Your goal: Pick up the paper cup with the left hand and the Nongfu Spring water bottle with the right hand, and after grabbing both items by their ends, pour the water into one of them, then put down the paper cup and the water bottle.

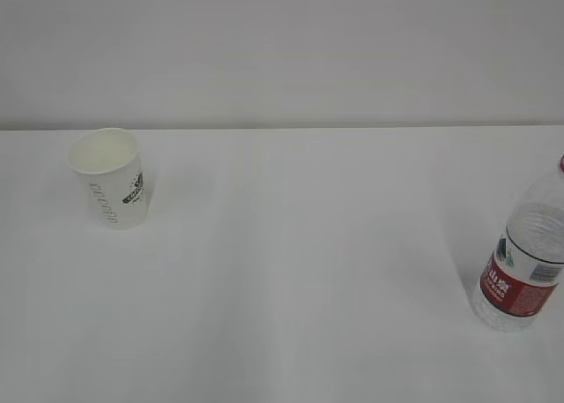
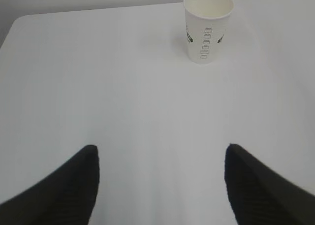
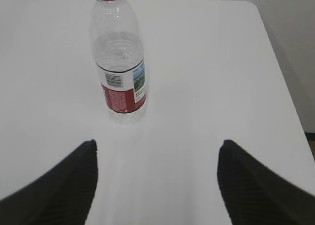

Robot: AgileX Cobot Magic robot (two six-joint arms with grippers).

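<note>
- well apart, the small white tapered paper cup [image 1: 110,178] stands upright far left on the white worktop [image 1: 291,271], the clear ribbed red-labelled plastic bottle [image 1: 526,262] at the right edge.
- left black two-fingered tool [image 2: 160,185] spread apart, empty, short of the cup.
- right black tool [image 3: 157,180] likewise, short of the bottle.

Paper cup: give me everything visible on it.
The paper cup is small, white and tapered, with a rolled rim, a dark green logo and grey vertical lettering on its side. It stands upright, mouth open, on the white table at the far left. Its inside looks white; contents unclear. Nothing touches it but the table.
</note>
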